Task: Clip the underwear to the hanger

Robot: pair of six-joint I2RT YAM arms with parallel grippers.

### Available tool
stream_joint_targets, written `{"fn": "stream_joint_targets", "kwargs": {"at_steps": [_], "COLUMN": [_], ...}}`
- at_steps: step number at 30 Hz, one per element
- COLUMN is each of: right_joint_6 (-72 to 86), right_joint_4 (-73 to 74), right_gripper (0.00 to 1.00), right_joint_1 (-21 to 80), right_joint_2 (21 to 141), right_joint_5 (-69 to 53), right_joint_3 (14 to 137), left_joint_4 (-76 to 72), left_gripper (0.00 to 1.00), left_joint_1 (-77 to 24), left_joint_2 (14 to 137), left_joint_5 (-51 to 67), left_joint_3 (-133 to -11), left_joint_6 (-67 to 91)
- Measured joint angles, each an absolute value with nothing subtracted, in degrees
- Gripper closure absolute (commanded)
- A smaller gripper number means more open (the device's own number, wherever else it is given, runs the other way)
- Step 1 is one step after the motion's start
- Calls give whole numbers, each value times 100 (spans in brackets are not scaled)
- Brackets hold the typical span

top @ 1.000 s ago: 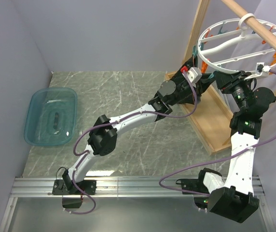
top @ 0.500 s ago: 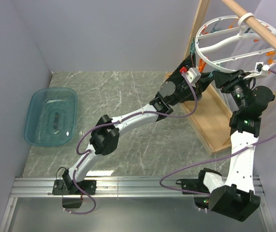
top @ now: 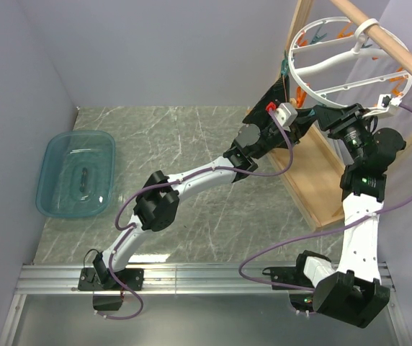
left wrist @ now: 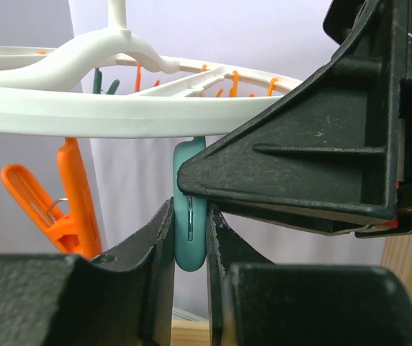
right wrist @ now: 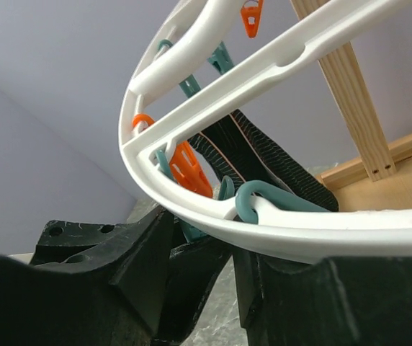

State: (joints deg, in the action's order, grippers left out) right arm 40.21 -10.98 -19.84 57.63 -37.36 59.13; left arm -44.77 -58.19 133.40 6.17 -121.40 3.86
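Note:
The white round hanger (top: 339,63) hangs tilted from a wooden rod at the top right. My left gripper (top: 287,102) reaches its lower left rim. In the left wrist view that gripper (left wrist: 190,216) is shut on a teal clothespin (left wrist: 189,245) dangling from the ring (left wrist: 119,119). The black underwear (top: 263,101) lies bunched by the left gripper, and its ribbed waistband (right wrist: 263,162) shows just behind the ring (right wrist: 263,79). My right gripper (top: 330,117) sits under the rim beside it. Its jaws (right wrist: 206,241) stand apart, with a dark shape between them that I cannot identify.
Orange clothespins (left wrist: 73,194) and other teal ones (right wrist: 263,198) hang along the ring. A wooden rack frame (top: 314,187) stands right of the arms, its rod (top: 386,40) carrying the hanger. A teal see-through bin (top: 76,173) sits at the far left. Walls close in on the left and back.
The ring looks much as before, and both grippers have stayed at about the same height. My right gripper's jaws have spread wider. The left gripper has tightened slightly.

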Motion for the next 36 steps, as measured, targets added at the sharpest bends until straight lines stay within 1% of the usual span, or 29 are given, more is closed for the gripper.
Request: {"fn": "stream_joint_targets", "kwargs": {"at_steps": [7,12,13,16,17,18,19,20,22,23,25,26,27,29,30,36], "right_joint_6": [4215,4403,4429,4449,4447,4451,4449,4449,4434,4431,4410,4397,4386,4340,4311,4099], "right_joint_4": [-1520,-1957,-2032,-2176,-2241,-2294,-2320,-2333,-2362,-2364,-2362,-2359,-2359,-2351,-2351,-2270], "right_gripper": [54,56,58,76,86,90,93,100,100,100,100,100,100,100,100,100], "right_joint_1": [-1970,-1957,-1951,-1944,-1944,-1944,-1944,-1944,-1940,-1922,-1909,-1909,-1909,-1909,-1909,-1909], "right_joint_2": [5745,5706,5701,5701,5701,5701,5701,5701,5701,5701,5701,5701,5701,5701,5701,5697], "right_joint_5": [-3677,-3557,-3538,-3516,-3503,-3494,-3489,-3494,-3507,-3509,-3531,-3538,-3535,-3538,-3538,-3505], "right_joint_3": [5666,5428,5389,5341,5319,5310,5308,5301,5301,5301,5301,5301,5301,5301,5301,5304], "left_joint_4": [-4482,-4480,-4482,-4493,-4506,-4519,-4521,-4560,-4617,-4624,-4565,-4552,-4550,-4471,-4403,-3887], "left_gripper": [100,100,100,100,94,83,71,51,36,26,16,16,16,18,19,25], "left_joint_1": [-5819,-5822,-5822,-5822,-5822,-5822,-5822,-5822,-5815,-5824,-5861,-5883,-5885,-5870,-5848,-5537], "left_joint_2": [13340,13340,13340,13340,13340,13340,13340,13338,13284,13216,13028,12829,12735,12210,12022,11056], "left_joint_5": [622,657,661,670,676,679,676,666,685,709,781,847,886,1002,1074,1594], "left_joint_3": [-12119,-12114,-12114,-12114,-12114,-12114,-12112,-12079,-11917,-11745,-11297,-10862,-10676,-9780,-9520,-8864], "left_joint_6": [386,390,390,388,388,388,388,384,381,388,377,388,366,353,344,-327]}}
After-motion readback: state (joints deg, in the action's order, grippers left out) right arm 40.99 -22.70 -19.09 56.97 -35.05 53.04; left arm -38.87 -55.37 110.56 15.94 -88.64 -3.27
